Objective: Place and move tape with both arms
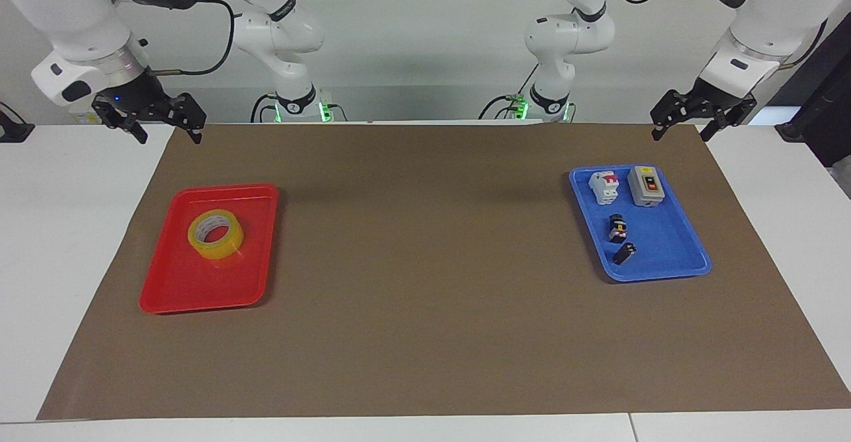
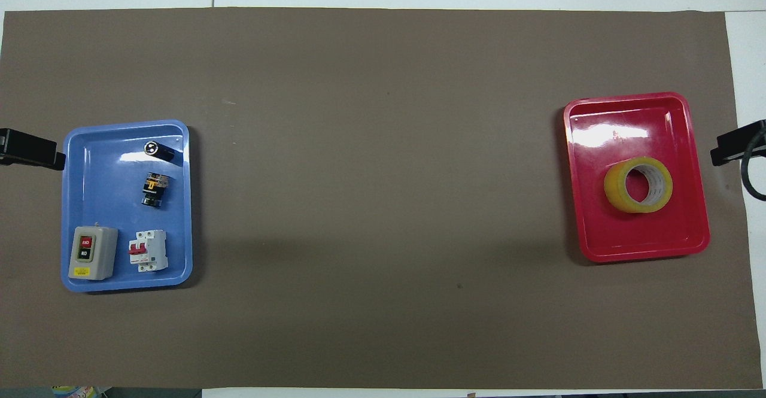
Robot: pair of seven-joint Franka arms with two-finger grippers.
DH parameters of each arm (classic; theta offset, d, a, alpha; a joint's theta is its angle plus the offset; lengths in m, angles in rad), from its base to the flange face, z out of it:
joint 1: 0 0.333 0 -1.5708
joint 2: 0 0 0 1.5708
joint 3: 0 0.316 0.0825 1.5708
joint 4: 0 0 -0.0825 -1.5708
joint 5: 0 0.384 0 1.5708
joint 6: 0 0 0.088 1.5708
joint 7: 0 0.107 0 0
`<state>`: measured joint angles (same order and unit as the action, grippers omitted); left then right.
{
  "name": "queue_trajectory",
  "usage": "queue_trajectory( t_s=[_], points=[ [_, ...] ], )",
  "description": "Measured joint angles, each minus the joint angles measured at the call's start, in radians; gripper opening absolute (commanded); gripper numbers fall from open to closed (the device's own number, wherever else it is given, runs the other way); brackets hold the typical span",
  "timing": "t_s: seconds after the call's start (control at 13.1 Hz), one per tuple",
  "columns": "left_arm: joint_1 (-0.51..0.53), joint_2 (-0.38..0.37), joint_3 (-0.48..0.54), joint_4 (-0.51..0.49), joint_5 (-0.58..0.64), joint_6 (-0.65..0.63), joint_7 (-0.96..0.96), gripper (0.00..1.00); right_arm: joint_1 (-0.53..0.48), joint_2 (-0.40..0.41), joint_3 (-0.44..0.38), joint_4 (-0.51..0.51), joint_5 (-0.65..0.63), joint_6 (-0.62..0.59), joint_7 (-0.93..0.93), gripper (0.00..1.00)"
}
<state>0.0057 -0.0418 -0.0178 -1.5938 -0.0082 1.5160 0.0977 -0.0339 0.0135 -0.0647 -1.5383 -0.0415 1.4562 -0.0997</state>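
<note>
The tape [image 1: 215, 234] is a yellow ring with a pale core. It lies flat in the red tray [image 1: 177, 289] toward the right arm's end of the table, and it also shows in the overhead view [image 2: 638, 185]. My right gripper [image 1: 169, 132] hangs open and empty over the mat's side edge, beside the red tray's outer side. Only its tip shows in the overhead view [image 2: 735, 148]. My left gripper [image 1: 679, 132] hangs open and empty over the mat's edge at the left arm's end and waits. Its tip shows in the overhead view [image 2: 31, 149].
A blue tray [image 1: 671, 266] at the left arm's end holds a grey switch box [image 1: 646, 185], a white breaker [image 1: 604, 186] and two small black parts. A brown mat [image 1: 425, 282] covers the table between the trays.
</note>
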Motion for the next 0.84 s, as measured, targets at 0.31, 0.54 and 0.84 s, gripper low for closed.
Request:
queue_trajectory(
  t_s=[0.31,0.54,0.84],
  points=[
    [0.000,0.000,0.000,0.000,0.000,0.000,0.000,1.00,0.004,0.002,0.003,0.007,0.015,0.000,0.015,1.00],
    [0.000,0.000,0.000,0.000,0.000,0.000,0.000,1.00,-0.002,0.002,-0.001,0.007,0.013,0.000,0.018,1.00],
    [0.000,0.000,0.000,0.000,0.000,0.000,0.000,1.00,-0.009,0.003,-0.004,0.007,0.012,0.000,0.019,1.00]
  ],
)
